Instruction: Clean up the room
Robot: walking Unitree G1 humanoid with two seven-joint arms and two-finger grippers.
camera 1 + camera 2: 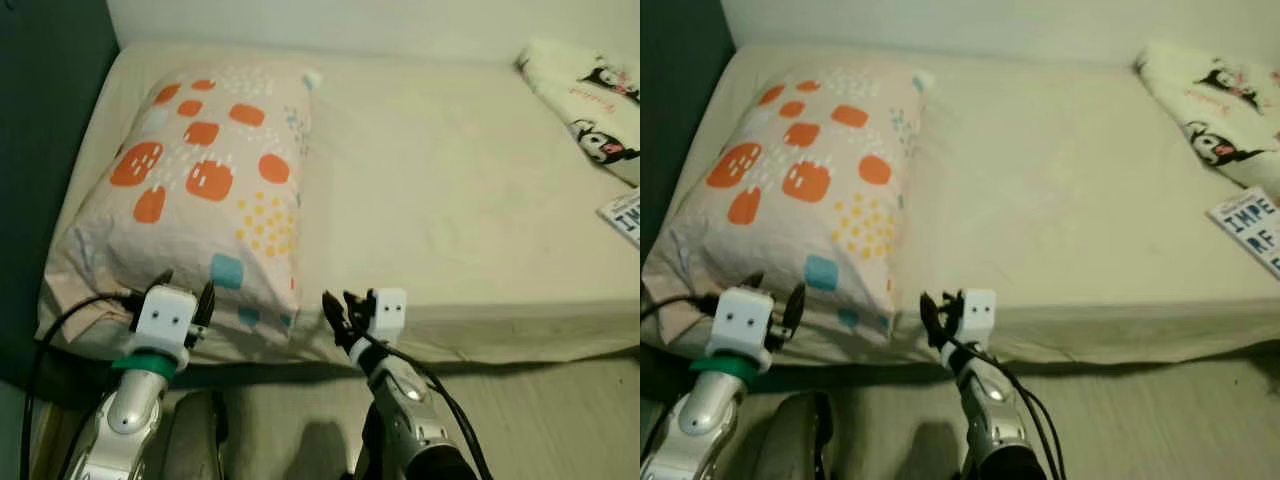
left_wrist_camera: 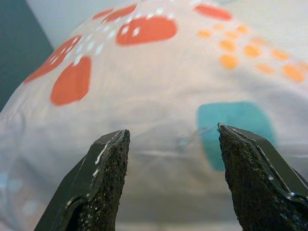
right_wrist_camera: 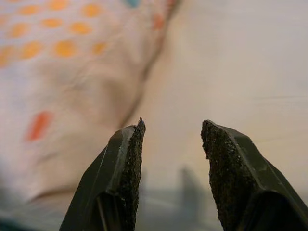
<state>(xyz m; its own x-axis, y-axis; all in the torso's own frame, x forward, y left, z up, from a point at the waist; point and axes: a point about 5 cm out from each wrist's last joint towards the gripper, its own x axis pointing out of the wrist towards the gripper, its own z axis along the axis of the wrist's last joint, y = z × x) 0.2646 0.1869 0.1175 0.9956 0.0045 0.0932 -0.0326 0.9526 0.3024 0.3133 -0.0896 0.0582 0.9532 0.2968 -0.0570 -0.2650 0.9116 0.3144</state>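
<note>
A pale pillow (image 1: pixel 205 190) with orange, yellow and teal patches lies on the left end of a bed (image 1: pixel 450 190) with a cream sheet. My left gripper (image 1: pixel 185 295) is open at the pillow's near edge, its fingers (image 2: pixel 103 178) apart with nothing between them and the teal patch (image 2: pixel 231 130) just ahead. My right gripper (image 1: pixel 340 315) is open at the bed's near edge, beside the pillow's near right corner. The right wrist view has the pillow (image 3: pixel 72 72) and sheet past the open fingers (image 3: pixel 127 168).
A white blanket with black cartoon figures (image 1: pixel 590 100) lies at the bed's far right. A printed booklet (image 1: pixel 1250 225) rests at the right edge. A dark wall (image 1: pixel 40 120) borders the bed on the left. Wood-look floor (image 1: pixel 540 410) lies in front.
</note>
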